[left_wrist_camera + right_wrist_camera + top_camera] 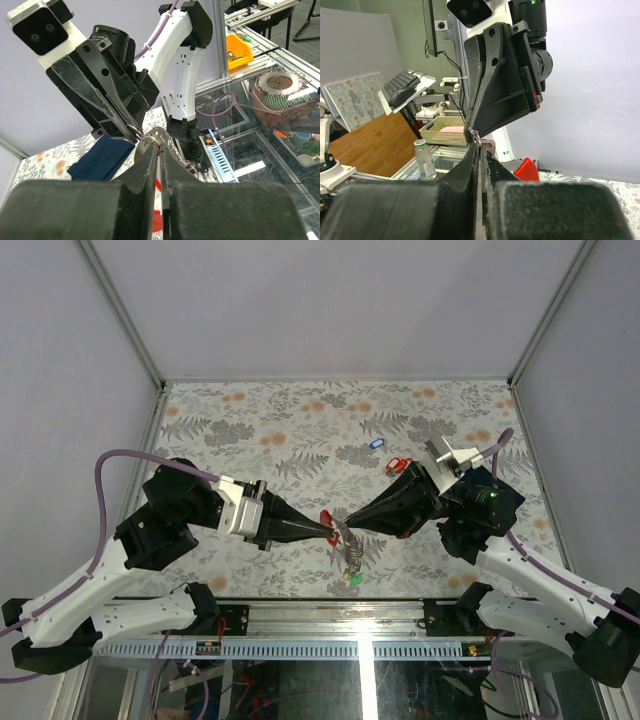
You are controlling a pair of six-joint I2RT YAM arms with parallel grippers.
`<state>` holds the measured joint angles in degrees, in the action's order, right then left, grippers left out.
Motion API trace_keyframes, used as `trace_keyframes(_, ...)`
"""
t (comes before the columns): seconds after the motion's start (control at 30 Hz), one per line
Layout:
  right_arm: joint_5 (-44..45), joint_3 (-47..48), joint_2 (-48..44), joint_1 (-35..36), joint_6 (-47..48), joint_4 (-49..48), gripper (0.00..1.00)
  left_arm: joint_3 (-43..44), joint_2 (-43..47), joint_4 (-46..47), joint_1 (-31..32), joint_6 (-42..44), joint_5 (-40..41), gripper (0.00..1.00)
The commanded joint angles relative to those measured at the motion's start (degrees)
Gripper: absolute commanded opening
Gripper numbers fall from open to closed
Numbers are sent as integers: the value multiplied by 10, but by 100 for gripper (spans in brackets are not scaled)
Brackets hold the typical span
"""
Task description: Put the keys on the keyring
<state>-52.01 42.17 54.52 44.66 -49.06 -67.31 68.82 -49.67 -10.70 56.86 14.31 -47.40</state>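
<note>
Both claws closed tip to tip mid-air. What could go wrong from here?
1. Left claw, seemingly pinching the red-tagged key, and right claw holding the keyring nearly touch; slight misalignment could knock the tips together.
2. Keys with a green tag dangle below, close to the table's near edge; a slip could drop them off.

Bright, even light; near fingers (75,210) softly blurred
</note>
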Motion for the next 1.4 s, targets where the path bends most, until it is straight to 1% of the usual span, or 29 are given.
trace_keyframes(0.0, 83, 4, -26, -13, 3, -25, 0, 16, 6, 3, 2, 0, -23, 0)
trace_keyframes(0.43, 147, -9, -39, -13, -1, -24, 0, 8, -8, 3, 1, 7, 10, 0)
trace_keyframes(0.93, 178, -13, -47, -13, -3, -29, 0, 0, -20, -3, 1, 12, 33, 0)
trace_keyframes(1.13, 183, -15, -45, -14, -4, -33, 0, -1, -27, -3, 1, 12, 42, 2)
trace_keyframes(1.23, 184, -16, -43, -14, -6, -37, 0, -2, -32, -4, 1, 13, 49, 6)
trace_keyframes(1.37, 184, -18, -45, -14, -6, -37, 0, -2, -35, -7, 1, 13, 53, 16)
